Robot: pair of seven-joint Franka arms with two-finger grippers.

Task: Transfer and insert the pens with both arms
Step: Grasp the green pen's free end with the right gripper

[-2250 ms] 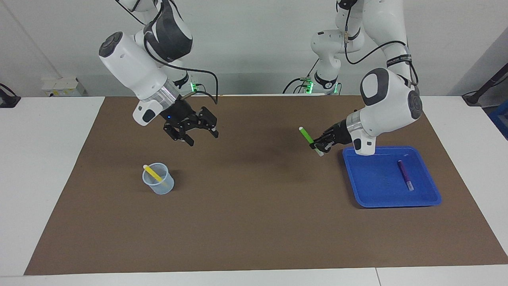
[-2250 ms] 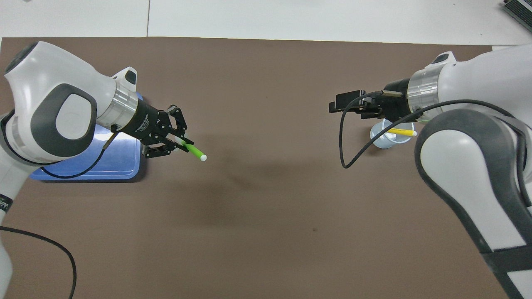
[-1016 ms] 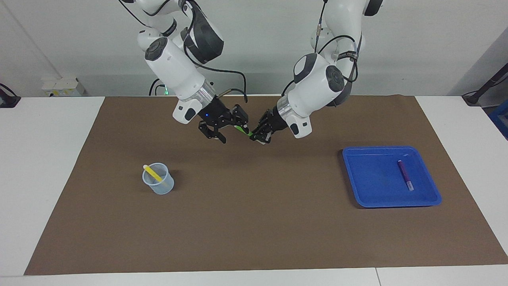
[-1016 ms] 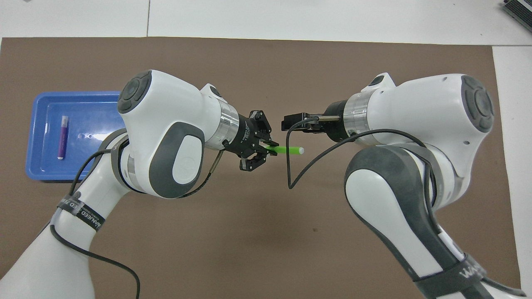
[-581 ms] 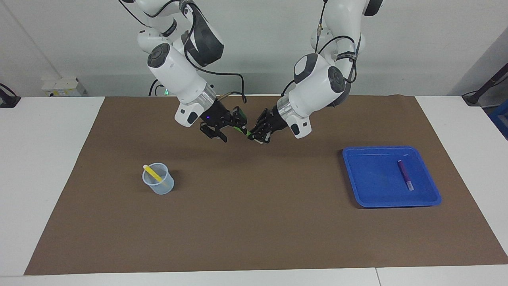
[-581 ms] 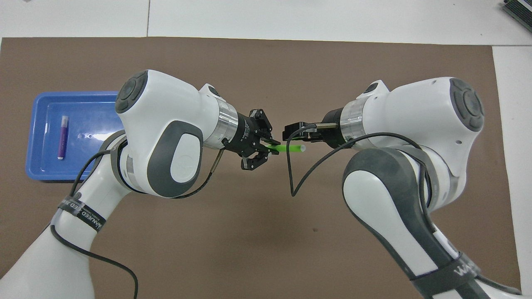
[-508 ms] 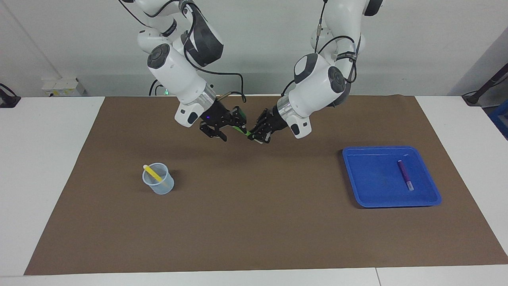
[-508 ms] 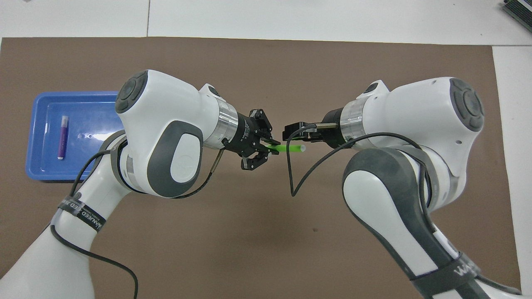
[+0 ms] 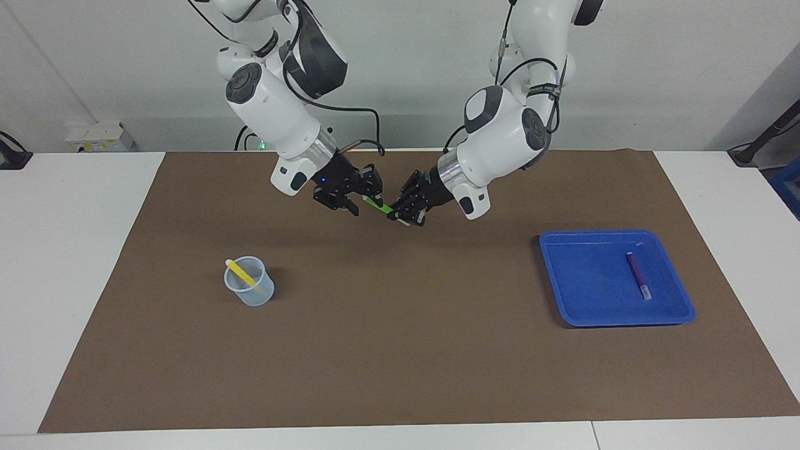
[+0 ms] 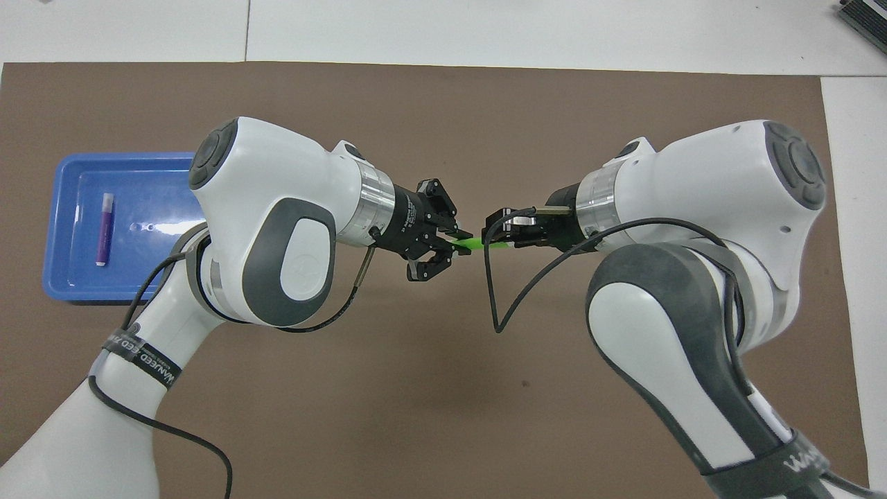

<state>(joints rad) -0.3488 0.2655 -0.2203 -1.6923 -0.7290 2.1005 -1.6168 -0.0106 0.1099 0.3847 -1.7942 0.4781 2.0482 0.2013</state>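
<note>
The green pen [image 9: 377, 205] [image 10: 472, 242] hangs in the air over the middle of the brown mat, between the two grippers. My left gripper [image 9: 399, 212] [image 10: 457, 244] is shut on one end of it. The pen's other end reaches into my right gripper [image 9: 365, 199] [image 10: 496, 235], which hides the pale tip. A yellow pen [image 9: 240, 273] leans in a clear cup [image 9: 251, 292] toward the right arm's end of the table. The purple pen [image 9: 638, 275] [image 10: 105, 229] lies in the blue tray [image 9: 594, 287] [image 10: 152, 194] toward the left arm's end.
The brown mat [image 9: 400, 350] covers most of the white table. A black cable [image 10: 493, 298] loops down from the right wrist beside the pen. In the overhead view both arms cover much of the mat, and the cup is hidden there.
The left arm brought the green pen from beside the tray to the mat's middle. In the last second the right gripper slid over the pen's pale tip and narrowed.
</note>
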